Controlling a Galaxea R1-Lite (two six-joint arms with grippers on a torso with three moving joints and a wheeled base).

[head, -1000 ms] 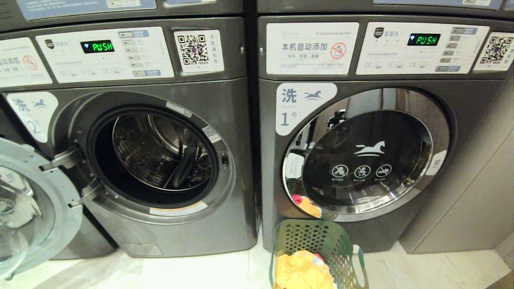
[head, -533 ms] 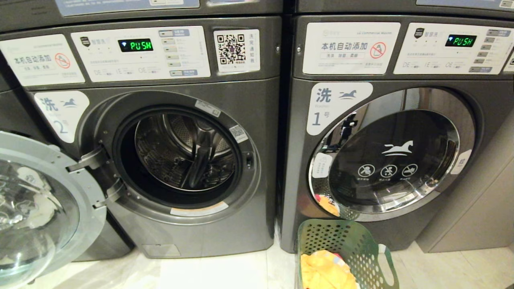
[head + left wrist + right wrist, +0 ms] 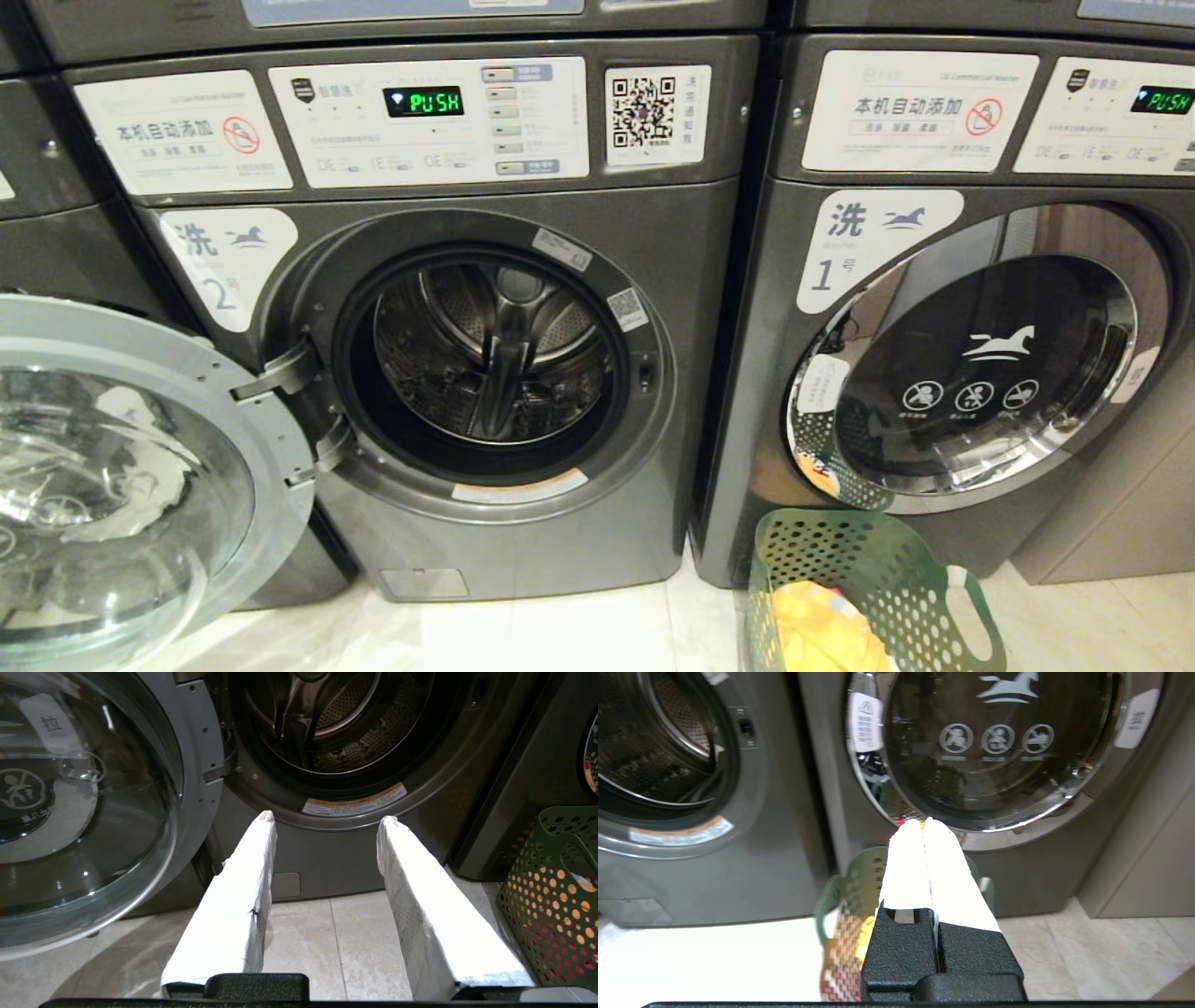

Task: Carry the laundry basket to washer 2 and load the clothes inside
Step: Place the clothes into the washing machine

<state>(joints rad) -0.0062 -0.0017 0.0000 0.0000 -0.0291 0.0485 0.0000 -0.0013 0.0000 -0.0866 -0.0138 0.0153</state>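
Note:
Washer 2 is dark grey, with a blue "2" on its white label. Its round glass door is swung wide open to the left, and the steel drum holds nothing. The green perforated laundry basket stands on the floor in front of the neighbouring washer 1. Yellow-orange clothes lie inside it. My left gripper is open and empty, low before washer 2, with the basket off to one side. My right gripper is shut on nothing, above the basket. Neither gripper is in the head view.
Washer 1, door closed, stands right of washer 2 and mirrors the basket in its chrome rim. Another grey machine sits behind the open door. A beige cabinet side closes the right. Pale tiled floor lies in front.
The whole head view has shifted to the right, so the camera has swung left and washer 2 now sits nearer the centre. The washers, the basket and the clothes themselves have not moved.

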